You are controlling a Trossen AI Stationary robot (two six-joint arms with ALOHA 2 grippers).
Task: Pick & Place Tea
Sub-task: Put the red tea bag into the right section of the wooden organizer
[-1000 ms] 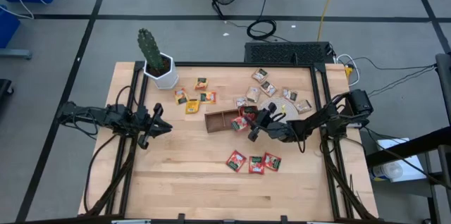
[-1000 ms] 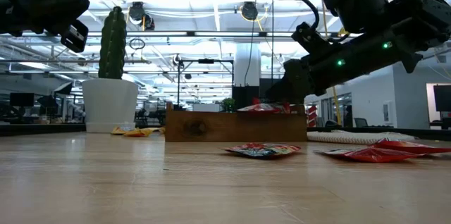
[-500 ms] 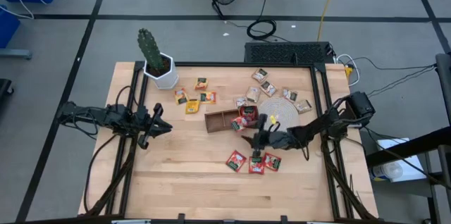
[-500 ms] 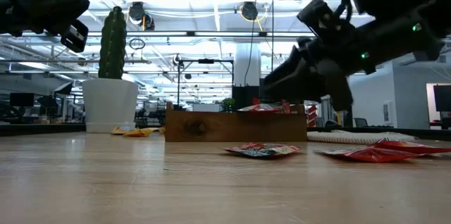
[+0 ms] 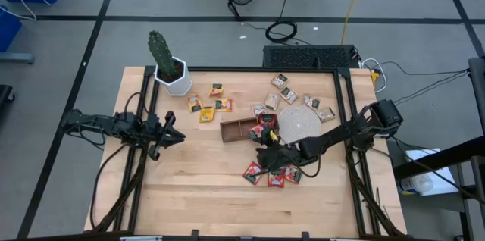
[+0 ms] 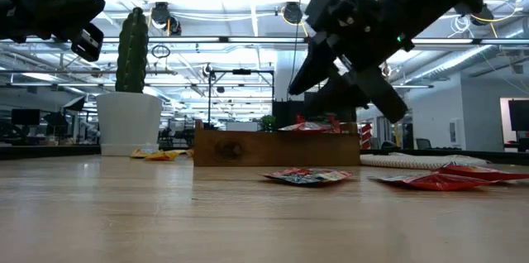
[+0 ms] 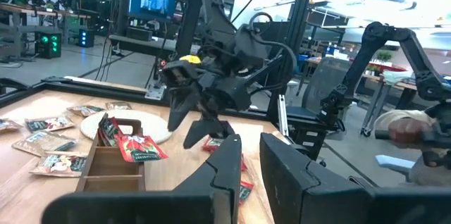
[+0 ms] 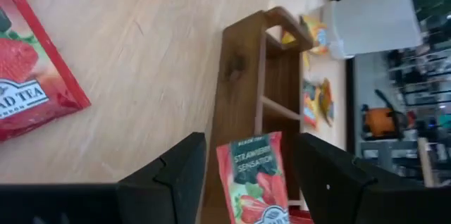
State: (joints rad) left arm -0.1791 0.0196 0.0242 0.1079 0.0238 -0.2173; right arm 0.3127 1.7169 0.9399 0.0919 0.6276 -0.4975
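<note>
Right gripper (image 5: 263, 154) now turned toward red sachet in tray, fingers parted, empty.

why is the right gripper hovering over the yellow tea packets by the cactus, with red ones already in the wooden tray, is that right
Not quite. The high view shows the right gripper by the red tea packets in the end of the wooden tray, not the yellow ones by the cactus. The rest holds: red packets already stand in the tray's end compartment.
</note>
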